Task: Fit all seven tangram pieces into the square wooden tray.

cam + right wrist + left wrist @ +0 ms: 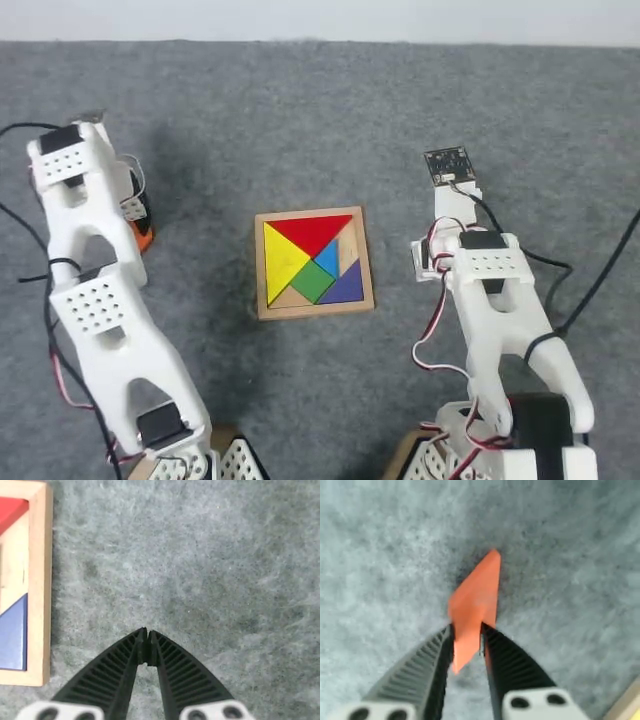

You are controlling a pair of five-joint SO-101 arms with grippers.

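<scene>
The square wooden tray lies mid-table holding a red triangle, a yellow triangle, a light blue piece, a green square and a purple triangle. Bare wood shows at its right side and lower left corner. My left gripper is shut on an orange piece above the carpet, far left of the tray. My right gripper is shut on nothing, just right of the tray's rim, near the red and purple pieces.
Grey carpet covers the whole table. The left arm and right arm stand on either side of the tray, with black and red cables trailing by each. A small circuit board sticks up on the right arm.
</scene>
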